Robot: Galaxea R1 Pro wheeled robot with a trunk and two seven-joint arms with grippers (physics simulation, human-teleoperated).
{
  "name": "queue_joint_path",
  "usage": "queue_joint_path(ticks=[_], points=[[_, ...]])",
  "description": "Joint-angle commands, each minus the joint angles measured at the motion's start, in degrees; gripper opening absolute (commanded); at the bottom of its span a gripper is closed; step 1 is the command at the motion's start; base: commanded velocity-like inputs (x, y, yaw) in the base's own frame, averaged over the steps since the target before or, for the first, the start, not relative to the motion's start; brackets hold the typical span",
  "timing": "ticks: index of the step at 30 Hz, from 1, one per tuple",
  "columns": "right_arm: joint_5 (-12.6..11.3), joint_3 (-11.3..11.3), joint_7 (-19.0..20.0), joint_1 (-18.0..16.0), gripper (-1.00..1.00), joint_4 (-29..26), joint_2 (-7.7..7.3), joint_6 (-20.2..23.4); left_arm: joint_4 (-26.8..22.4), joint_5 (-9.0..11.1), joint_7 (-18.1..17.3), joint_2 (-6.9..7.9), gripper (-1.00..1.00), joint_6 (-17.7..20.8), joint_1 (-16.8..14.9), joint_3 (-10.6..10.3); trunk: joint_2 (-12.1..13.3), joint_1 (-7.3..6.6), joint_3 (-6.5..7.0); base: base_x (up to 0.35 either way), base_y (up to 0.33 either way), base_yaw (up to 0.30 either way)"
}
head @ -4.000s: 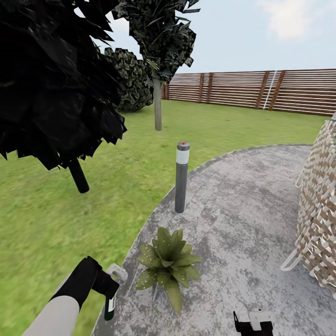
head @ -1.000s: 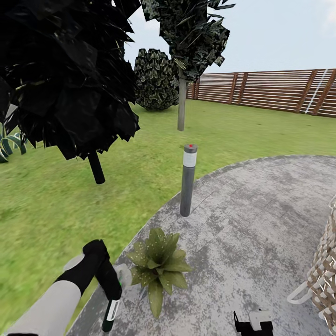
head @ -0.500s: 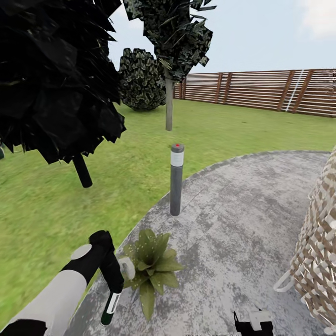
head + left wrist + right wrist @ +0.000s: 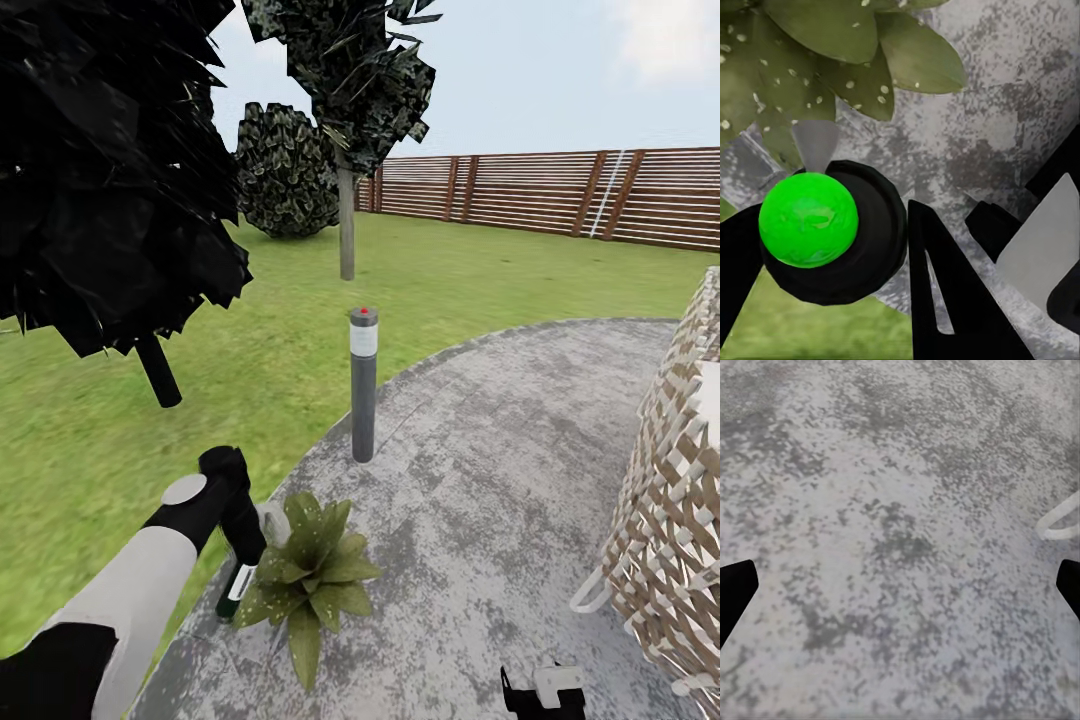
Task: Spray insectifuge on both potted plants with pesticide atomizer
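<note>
One potted plant [image 4: 312, 574] showed in the head view, sitting at the near edge of the stone patio [image 4: 510, 450] where it met the lawn [image 4: 130, 420]. The left gripper [image 4: 243, 545] was clamped on the pesticide atomizer [image 4: 236, 588], which hung roughly upright just beside the plant's outer leaves, its pale spray head [image 4: 272, 522] close against the rosette. A grey bollard lamp [image 4: 363, 385] stood farther back on the patio rim, with a wicker seat [image 4: 670, 530] off to the right. The right gripper [image 4: 545, 697] sat low at the frame edge, and whether its claw was wide or narrow could not be told there.

From the left wrist view, the atomizer [image 4: 821, 229] was seen end-on, bright green in a dark ring, held between the dark fingers [image 4: 945, 300], with speckled leaves [image 4: 832, 60] right beyond it.

From the right wrist view, dark fingertips [image 4: 735, 592] stood wide apart at both edges over bare stone [image 4: 900, 540], holding nothing.

The step in hand looked like spraying this plant. The next move likely called for keeping the nozzle trained on the leaves and sweeping it over the whole rosette before seeking the second plant.
</note>
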Motion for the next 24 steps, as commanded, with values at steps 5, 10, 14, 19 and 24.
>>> queue_joint_path(ticks=[5,10,14,19,24], points=[[0.6,-0.2,-0.4,0.0,1.0,0.1,-0.01,-0.2,0.2,-0.9,-0.5,-0.17,-1.0,0.8,-0.9,-0.1,0.0,-0.01,-0.06,0.0,0.0,-0.19],[0.7,-0.2,-0.4,0.0,1.0,0.1,-0.01,-0.2,0.5,-2.3,-0.5,-0.1,-1.0,0.8,-0.8,-0.1,0.0,-0.01,-0.06,0.0,0.0,-0.26],[0.6,-0.2,-0.4,0.0,1.0,0.1,-0.01,-0.2,0.5,-3.0,-0.5,-0.09,-1.0,0.8,-0.7,-0.1,0.0,-0.01,-0.06,0.0,0.0,-0.263],[0.7,-0.2,-0.4,0.0,1.0,0.1,-0.01,-0.2,0.5,-3.1,-0.5,-0.12,-1.0,0.8,-0.6,-0.1,0.0,-0.01,-0.06,0.0,0.0,-0.257],[0.6,-0.2,-0.4,0.0,1.0,0.1,0.08,-0.2,0.3,-3.2,-0.5,-0.17,-1.0,0.8,-0.7,-0.1,0.0,-0.01,-0.06,0.0,0.0,-0.058]])
